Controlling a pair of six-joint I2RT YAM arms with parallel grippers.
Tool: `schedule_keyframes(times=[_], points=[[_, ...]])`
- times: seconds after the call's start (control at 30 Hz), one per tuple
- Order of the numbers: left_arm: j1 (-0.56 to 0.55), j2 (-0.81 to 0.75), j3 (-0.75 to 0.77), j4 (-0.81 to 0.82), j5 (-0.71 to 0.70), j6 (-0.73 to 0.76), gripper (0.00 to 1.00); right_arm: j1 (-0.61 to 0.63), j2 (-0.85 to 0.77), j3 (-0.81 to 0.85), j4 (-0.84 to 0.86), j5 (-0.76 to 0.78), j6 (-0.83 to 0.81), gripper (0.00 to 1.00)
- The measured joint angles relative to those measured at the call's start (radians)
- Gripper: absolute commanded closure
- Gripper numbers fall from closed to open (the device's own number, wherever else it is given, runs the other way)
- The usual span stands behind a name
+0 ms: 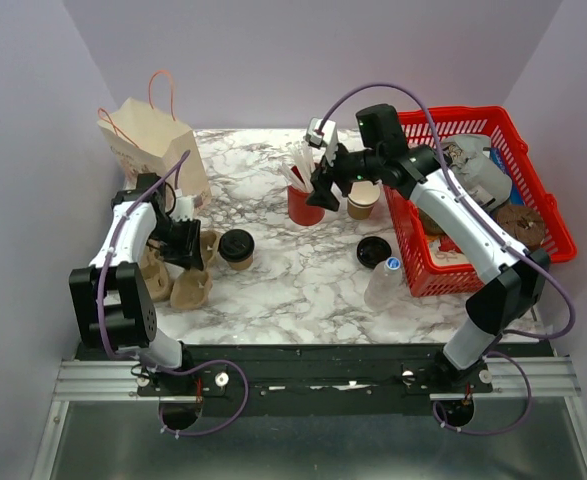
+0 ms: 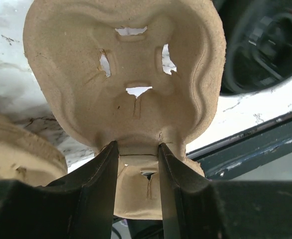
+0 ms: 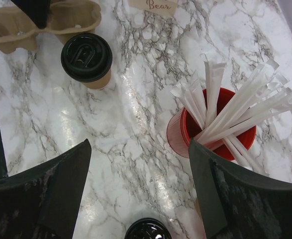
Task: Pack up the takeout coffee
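1. Takeout coffee (image 1: 236,247): a tan paper cup with a black lid on. It stands upright on the marble table (image 1: 293,290), left of centre. Neither gripper touches it.
2. The coffee sits just right of the pulp cup carrier (image 1: 191,290). I cannot tell whether cup and carrier touch.
3. Left gripper (image 1: 186,243): jaws partly closed, pinching the carrier. In the left wrist view both fingers (image 2: 106,169) press on a narrow neck of pulp between two cup wells. One well spreads out above the fingertips.
4. Right gripper (image 1: 323,190): jaws spread wide with nothing between them. It hangs over the table beside the red cup (image 1: 300,205), well apart from the coffee.
5. In the right wrist view the coffee (image 3: 86,59) is at upper left, with the carrier (image 3: 61,20) just above it. The red cup (image 3: 175,137), full of white wrapped straws (image 3: 235,109), is near the right finger.
6. A lidless tan cup (image 1: 363,200) stands just right of the red cup.
7. A loose black lid (image 1: 374,250) lies flat on the marble nearer the arm bases.
8. A clear plastic bottle (image 1: 385,280) stands by the left side of the red basket (image 1: 433,265).
9. A paper bag (image 1: 153,150) with red handles stands at the far left.
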Motion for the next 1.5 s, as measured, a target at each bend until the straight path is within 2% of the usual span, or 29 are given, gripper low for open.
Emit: schedule_keyframes(times=[0.37,0.47,0.5,0.67,0.8,1.0,1.17,1.2,1.27,1.3,1.37,1.5], points=[[0.000,0.099,-0.019,0.107,-0.173,-0.098,0.79,0.000,-0.045,-0.038,0.016,0.024,-0.002,0.12],[0.001,0.101,-0.019,0.110,-0.209,-0.114,0.69,0.000,-0.046,-0.052,0.016,0.028,-0.003,0.12],[0.001,0.101,-0.019,0.111,-0.217,-0.118,0.61,0.000,-0.046,-0.056,0.016,0.030,-0.004,0.12],[0.004,0.101,-0.022,0.112,-0.230,-0.117,0.48,0.000,-0.046,-0.062,0.016,0.035,-0.006,0.11],[0.007,0.093,-0.038,0.118,-0.211,-0.103,0.40,0.000,-0.046,-0.062,0.016,0.039,-0.008,0.11],[0.007,0.049,-0.067,0.116,-0.169,-0.084,0.38,0.000,-0.046,-0.062,0.016,0.039,-0.008,0.11],[0.005,-0.034,-0.067,0.110,-0.105,-0.040,0.33,0.000,-0.046,-0.062,0.016,0.039,-0.008,0.11],[0.000,-0.056,-0.068,0.108,-0.084,-0.023,0.28,0.000,-0.046,-0.062,0.016,0.039,-0.008,0.11],[-0.009,-0.090,-0.068,0.106,-0.053,0.003,0.27,0.000,-0.046,-0.062,0.016,0.039,-0.008,0.11],[-0.016,-0.105,-0.068,0.105,-0.034,0.018,0.21,0.000,-0.046,-0.062,0.016,0.039,-0.008,0.11],[-0.031,-0.119,-0.069,0.099,-0.005,0.043,0.01,0.000,-0.046,-0.062,0.016,0.039,-0.008,0.10],[-0.105,-0.140,-0.071,0.085,0.054,0.097,0.01,0.000,-0.046,-0.062,0.016,0.039,-0.008,0.10]])
